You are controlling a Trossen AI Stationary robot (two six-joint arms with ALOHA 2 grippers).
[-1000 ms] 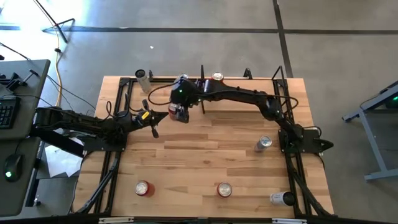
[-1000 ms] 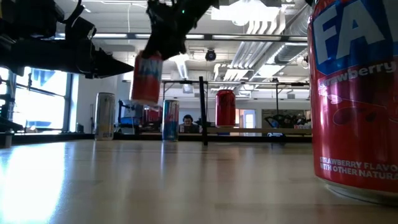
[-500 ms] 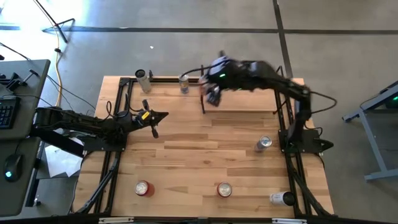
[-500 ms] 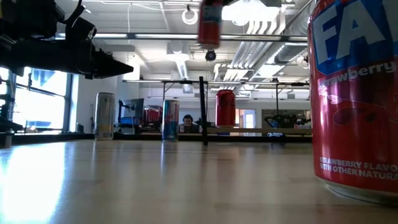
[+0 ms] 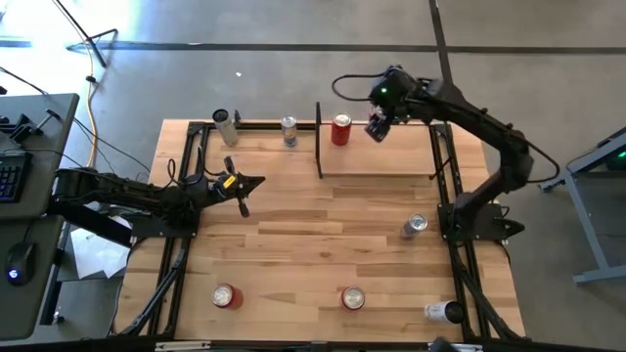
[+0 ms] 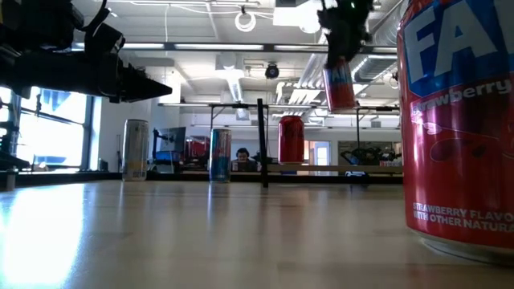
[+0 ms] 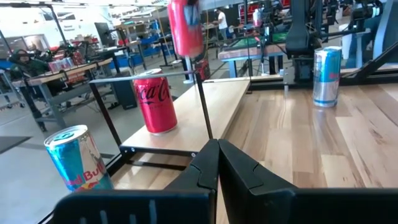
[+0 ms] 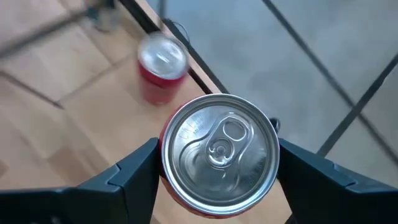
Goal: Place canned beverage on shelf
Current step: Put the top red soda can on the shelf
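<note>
The red can point(image 8: 219, 152) is up in the air, squeezed between the two fingers of the right claw point(image 5: 379, 127). The fingers press on its sides, so the shiny top with the pull tab faces the wrist camera. Held this way, the can stays upright and can go straight down onto its bottom.

In the view from above, the claw and can hang over the far edge of the shelf point(image 5: 381, 161), near its right part. In the low view the can point(image 6: 339, 84) is well above the shelf board, so it still has to come down. I think the arm is carrying it high so it does not bump the other cans.

A Coca-Cola can point(image 5: 340, 129) already stands on the shelf at its far left corner, beside the black bar point(image 5: 318, 142). The held can is to the right of it, so there looks to be room.

Off the shelf, a blue and silver can point(image 5: 289, 130) and a tall silver can point(image 5: 226, 125) stand along the far edge of the tabletop point(image 5: 293, 254). More cans wait at the near side.

The left claw point(image 5: 256, 181) stays still well above the tabletop on the left side, fingers closed together and holding nothing.
</note>
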